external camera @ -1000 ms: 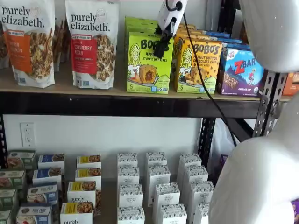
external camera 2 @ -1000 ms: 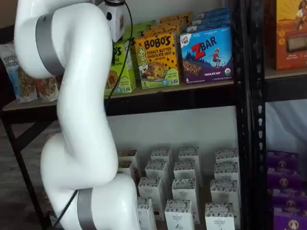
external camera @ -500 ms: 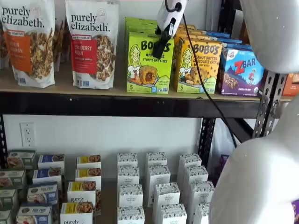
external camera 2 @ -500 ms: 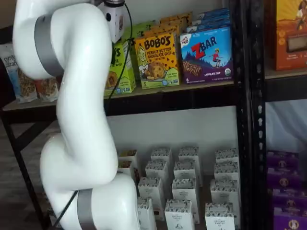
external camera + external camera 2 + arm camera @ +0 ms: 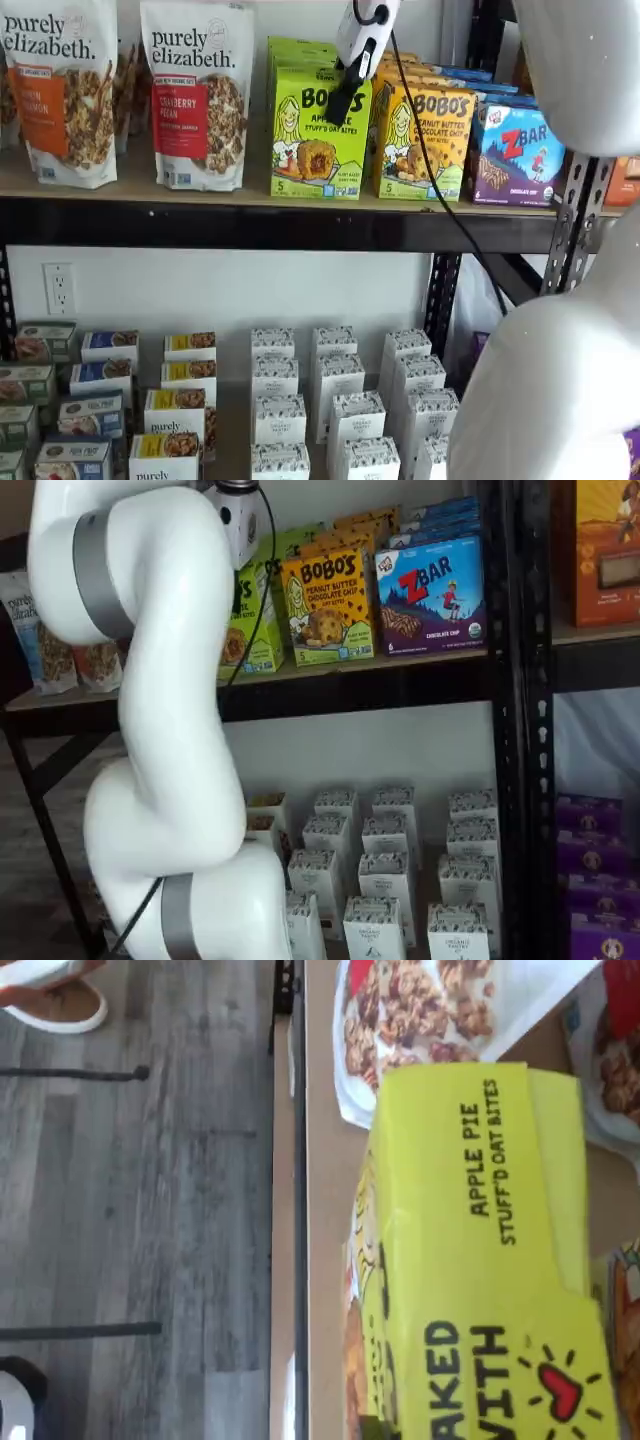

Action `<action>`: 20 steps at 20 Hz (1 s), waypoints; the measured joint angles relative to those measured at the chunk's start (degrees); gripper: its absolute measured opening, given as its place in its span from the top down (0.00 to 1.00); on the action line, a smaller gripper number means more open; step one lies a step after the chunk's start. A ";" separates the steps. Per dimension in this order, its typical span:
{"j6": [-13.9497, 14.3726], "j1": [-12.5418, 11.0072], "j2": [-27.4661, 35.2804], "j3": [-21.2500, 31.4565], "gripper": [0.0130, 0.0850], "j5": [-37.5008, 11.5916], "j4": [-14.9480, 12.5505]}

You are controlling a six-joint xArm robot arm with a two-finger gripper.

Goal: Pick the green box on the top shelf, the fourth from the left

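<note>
The green box (image 5: 318,140) stands on the top shelf (image 5: 150,222), with more green boxes behind it. It also shows in a shelf view (image 5: 248,620) and fills the wrist view (image 5: 480,1260), where its top reads "APPLE PIE STUFF'D OAT BITES". My gripper (image 5: 345,100) hangs from above, its black fingers down over the box's upper right front. The fingers show side-on as one dark shape. The box rises with them, so they are closed on it. In a shelf view only the white gripper body (image 5: 240,525) shows.
A yellow-orange Bobo's box (image 5: 425,140) stands close on the right of the green box, then a ZBar box (image 5: 515,155). A granola bag (image 5: 200,95) stands on its left. White cartons (image 5: 335,400) fill the lower shelf. My white arm (image 5: 160,730) blocks part of both shelf views.
The gripper and the green box have both moved up very slightly together. Nothing else has moved.
</note>
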 joint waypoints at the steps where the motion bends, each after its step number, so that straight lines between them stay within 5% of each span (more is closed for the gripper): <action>1: 0.01 -0.01 0.01 -0.06 0.72 0.17 0.07; 10: 0.06 -0.16 -0.53 0.02 0.72 0.60 0.80; 13: -0.06 -0.38 -0.72 0.03 0.83 0.94 1.27; 20: 0.25 -0.62 -0.18 -2.11 0.83 4.53 1.59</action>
